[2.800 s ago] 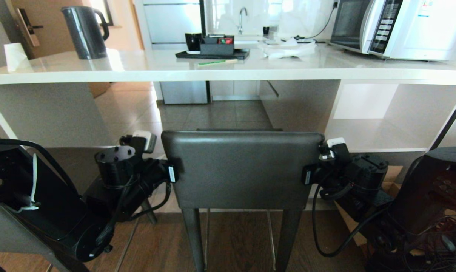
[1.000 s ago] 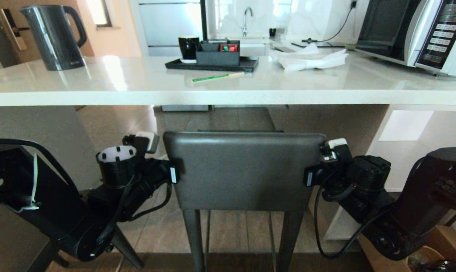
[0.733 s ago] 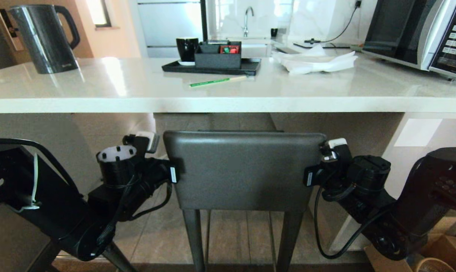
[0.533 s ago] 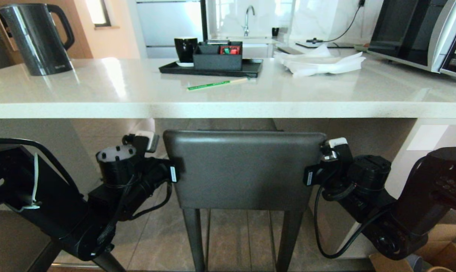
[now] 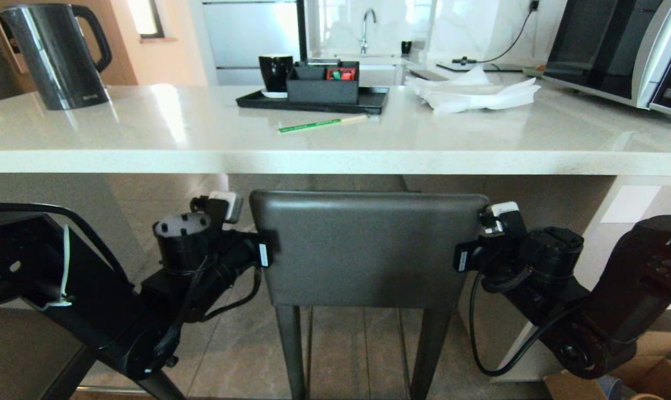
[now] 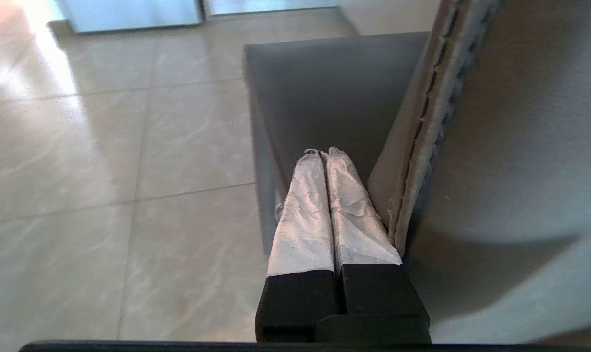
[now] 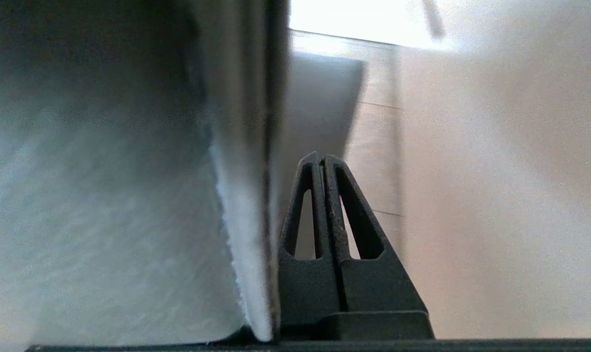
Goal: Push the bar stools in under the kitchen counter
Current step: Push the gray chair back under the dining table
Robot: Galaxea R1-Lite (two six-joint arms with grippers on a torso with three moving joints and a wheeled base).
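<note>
Grey leather backrest of the bar stool [image 5: 369, 247] sits just below the kitchen counter [image 5: 335, 153] edge; against the earlier head frames, the counter looms nearer. Left wrist: left gripper [image 6: 323, 152] pinched closed, flank against the backrest's side. Right wrist: right gripper [image 7: 321, 157] closed too, hard beside the opposite edge.

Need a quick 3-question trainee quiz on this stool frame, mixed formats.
1. True or false: the left end effector and right end effector are both shut, one at each side edge of the bar stool backrest.
2. What lies on the kitchen counter just in front of the black tray?
A. green stick
B. spoon
C. phone
3. Fill in: the kettle stands at the counter's ____ end in the head view.

Key: 1 true; 2 A; 3 left.
</note>
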